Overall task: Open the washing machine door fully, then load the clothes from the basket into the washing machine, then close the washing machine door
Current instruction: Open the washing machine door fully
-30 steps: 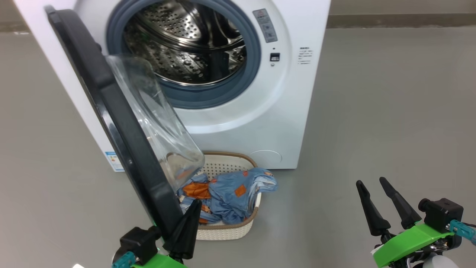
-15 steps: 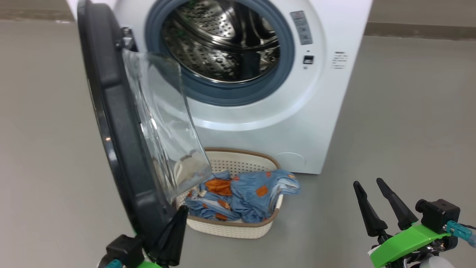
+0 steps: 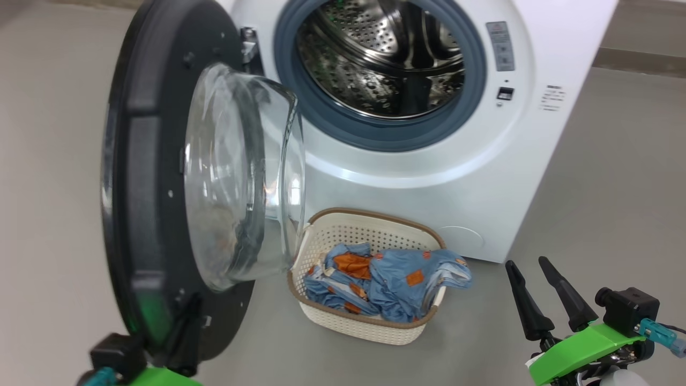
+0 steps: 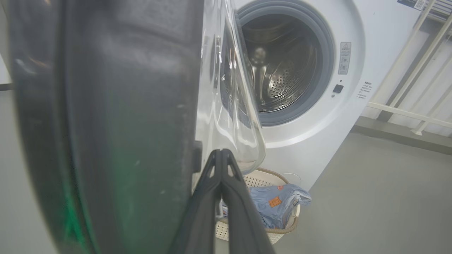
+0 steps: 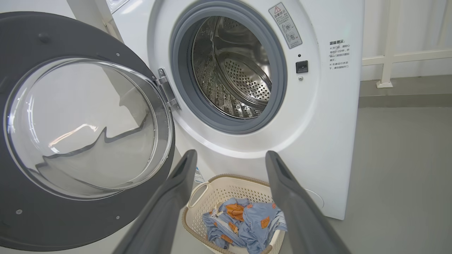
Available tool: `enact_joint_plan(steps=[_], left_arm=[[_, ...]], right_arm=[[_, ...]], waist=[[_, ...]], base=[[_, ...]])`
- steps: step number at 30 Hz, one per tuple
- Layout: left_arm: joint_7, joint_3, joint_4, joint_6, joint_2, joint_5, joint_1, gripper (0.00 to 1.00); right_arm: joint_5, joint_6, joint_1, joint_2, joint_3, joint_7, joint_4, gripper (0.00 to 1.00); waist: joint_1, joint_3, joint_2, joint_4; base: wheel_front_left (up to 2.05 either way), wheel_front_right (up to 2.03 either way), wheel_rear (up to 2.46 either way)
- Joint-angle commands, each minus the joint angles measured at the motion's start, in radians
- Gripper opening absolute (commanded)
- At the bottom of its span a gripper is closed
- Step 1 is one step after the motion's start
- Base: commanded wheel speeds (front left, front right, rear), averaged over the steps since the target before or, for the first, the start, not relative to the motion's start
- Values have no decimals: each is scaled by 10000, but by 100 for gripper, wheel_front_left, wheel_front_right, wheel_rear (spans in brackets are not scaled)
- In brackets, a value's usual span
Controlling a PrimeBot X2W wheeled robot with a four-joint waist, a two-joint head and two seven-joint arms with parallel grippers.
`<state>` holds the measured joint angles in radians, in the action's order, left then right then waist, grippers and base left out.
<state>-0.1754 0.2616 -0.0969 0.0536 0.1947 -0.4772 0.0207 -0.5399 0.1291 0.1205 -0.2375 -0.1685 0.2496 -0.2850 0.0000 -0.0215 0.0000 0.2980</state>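
**Washing machine door [image 3: 142,161] stood wide open, left fingers shut at its lower rim**

The washing machine [image 3: 429,187] sat on the grey floor [image 3: 616,187]. Its steel drum [image 3: 380,59] was bare inside the grey seal [image 3: 375,134]. The door hung from its metal hinge [image 3: 247,45] on the machine's left, turned out past square. Its inner face and clear glass bowl [image 3: 236,177] showed to the head camera.

The basket [image 3: 359,327] stood on the floor just in front of the machine, below the opening and beside the door's lower edge. The clothes [image 3: 391,279] lay heaped in it (blue cloth with orange patches), one fold draped over the rim on the robot's right.

The left gripper [image 4: 221,155] had its two dark fingers pressed together with nothing between them. They lay up against the door's inner face near the lower rim, just beside the glass; whether they actually bore on it was not clear. The right gripper [image 3: 525,262] hovered well apart from the machine at the robot's right, jaws spread wide and empty, pointing toward the basket.
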Motion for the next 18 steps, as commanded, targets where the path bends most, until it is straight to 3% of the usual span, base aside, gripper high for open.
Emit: enact_joint_plan(steps=[1,8,18], left_arm=[[48,-599,269,165,374,-106,522,0],[524,-1154,108,319,939,-339,847,0],[833,-1831,-866,95,1635,-862,1520,0]], right_arm=[[-26,16,90,-41,-148,122,250,100],[-5,16,160,59,-122,122,248,100],[53,16,334,130,-69,122,288,100]], waist=[[0,35,0,208],[0,177,0,471],[0,570,0,592]], base=[[0,0,0],[0,0,0],[0,0,0]])
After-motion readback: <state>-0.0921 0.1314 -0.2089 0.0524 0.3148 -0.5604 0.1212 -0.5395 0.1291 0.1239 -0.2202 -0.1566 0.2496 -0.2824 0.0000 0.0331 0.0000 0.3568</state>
